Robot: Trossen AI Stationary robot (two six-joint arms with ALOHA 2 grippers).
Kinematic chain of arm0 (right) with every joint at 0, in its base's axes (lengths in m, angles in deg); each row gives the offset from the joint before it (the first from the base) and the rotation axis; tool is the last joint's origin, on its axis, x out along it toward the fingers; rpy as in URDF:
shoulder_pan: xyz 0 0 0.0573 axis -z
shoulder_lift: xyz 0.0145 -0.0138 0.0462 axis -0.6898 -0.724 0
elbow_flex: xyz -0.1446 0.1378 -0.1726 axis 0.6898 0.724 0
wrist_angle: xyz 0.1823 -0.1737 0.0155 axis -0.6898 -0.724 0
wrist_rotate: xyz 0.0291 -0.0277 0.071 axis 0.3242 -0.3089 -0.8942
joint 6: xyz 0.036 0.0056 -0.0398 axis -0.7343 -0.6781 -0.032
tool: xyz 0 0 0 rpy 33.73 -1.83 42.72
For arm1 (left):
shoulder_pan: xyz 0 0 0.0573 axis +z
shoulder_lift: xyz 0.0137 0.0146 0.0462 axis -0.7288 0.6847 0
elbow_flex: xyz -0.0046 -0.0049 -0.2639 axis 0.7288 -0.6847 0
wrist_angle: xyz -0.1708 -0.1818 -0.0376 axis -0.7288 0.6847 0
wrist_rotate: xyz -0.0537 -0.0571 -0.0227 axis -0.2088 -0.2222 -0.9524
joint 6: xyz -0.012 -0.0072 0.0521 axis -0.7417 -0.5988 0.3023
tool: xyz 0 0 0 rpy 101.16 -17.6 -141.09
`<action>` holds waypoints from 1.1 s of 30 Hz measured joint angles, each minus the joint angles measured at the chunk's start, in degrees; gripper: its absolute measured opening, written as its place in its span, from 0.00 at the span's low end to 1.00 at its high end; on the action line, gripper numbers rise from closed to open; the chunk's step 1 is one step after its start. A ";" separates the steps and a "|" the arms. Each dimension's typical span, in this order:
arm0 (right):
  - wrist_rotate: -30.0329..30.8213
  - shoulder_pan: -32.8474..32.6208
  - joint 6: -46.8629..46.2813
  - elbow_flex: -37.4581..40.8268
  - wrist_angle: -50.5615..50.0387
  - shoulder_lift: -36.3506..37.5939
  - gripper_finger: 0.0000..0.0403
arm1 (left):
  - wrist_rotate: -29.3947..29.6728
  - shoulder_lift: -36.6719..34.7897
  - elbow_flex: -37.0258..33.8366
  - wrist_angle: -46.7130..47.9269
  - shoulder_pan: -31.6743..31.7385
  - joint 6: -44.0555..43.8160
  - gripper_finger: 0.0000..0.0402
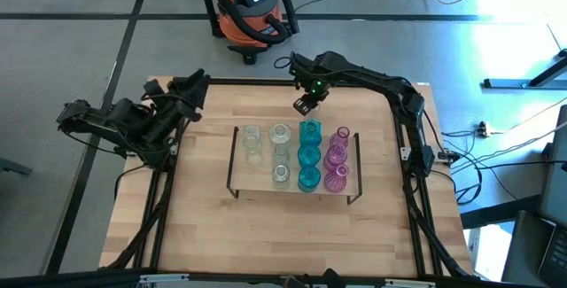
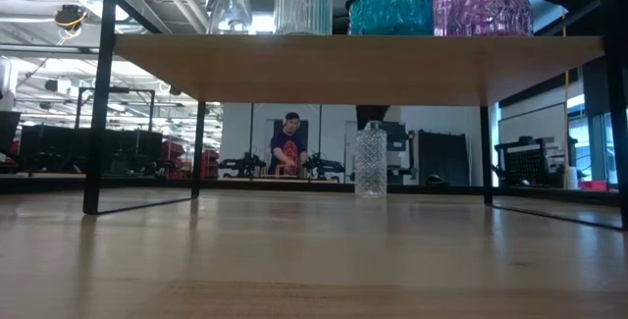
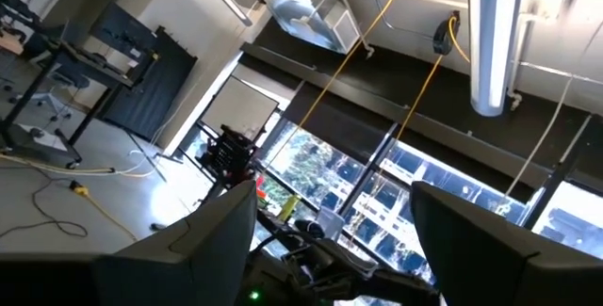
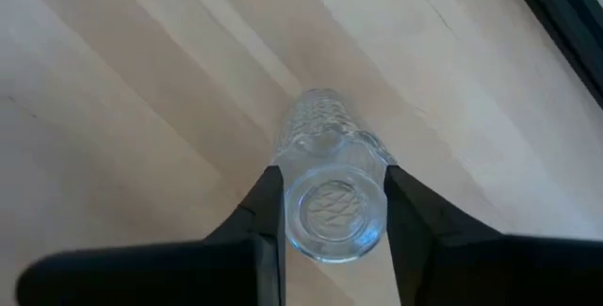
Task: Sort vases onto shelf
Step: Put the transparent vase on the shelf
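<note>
**Last clear vase stands behind the shelf, right claw closing round its neck**

Beyond the tabletop (image 1: 195,226), the grey floor carries an orange shop vacuum (image 1: 252,4) at the upper middle of the high frame. We see the shelf (image 1: 239,186) in the centre of the table, with the vases sorted by colour in rows running up and down the frame: clear vases (image 1: 281,153) at the left, teal vases (image 1: 309,155) next, pink vases (image 1: 337,159) at the right. We judge this grouping as the reason each piece sits where it does.

One clear cut-glass bottle vase (image 4: 330,169) is off the shelf, on the bare wood just above its upper edge in the high view, upright, long axis vertical and mouth pointing up. The right gripper (image 4: 330,221) comes straight down over it, fingers (image 4: 264,221) flanking the rim on both sides; we cannot tell whether they press the glass yet. That top-down approach suits a tall narrow piece, we think.

The left gripper (image 3: 334,240) waits at the table's upper left, fingers spread, holding nothing
</note>
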 joint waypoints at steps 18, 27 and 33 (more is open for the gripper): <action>0.89 -0.48 4.72 -11.53 -10.45 -0.41 0.23 | 0.00 0.00 -0.04 1.70 0.00 -1.68 0.68; 1.93 -3.66 7.70 -19.16 -15.17 -0.28 0.23 | -0.92 0.02 -0.04 2.16 0.00 -1.70 0.68; 2.69 -5.73 7.63 -22.80 -15.75 0.17 0.23 | -1.46 0.00 -0.02 3.94 0.01 -3.37 0.68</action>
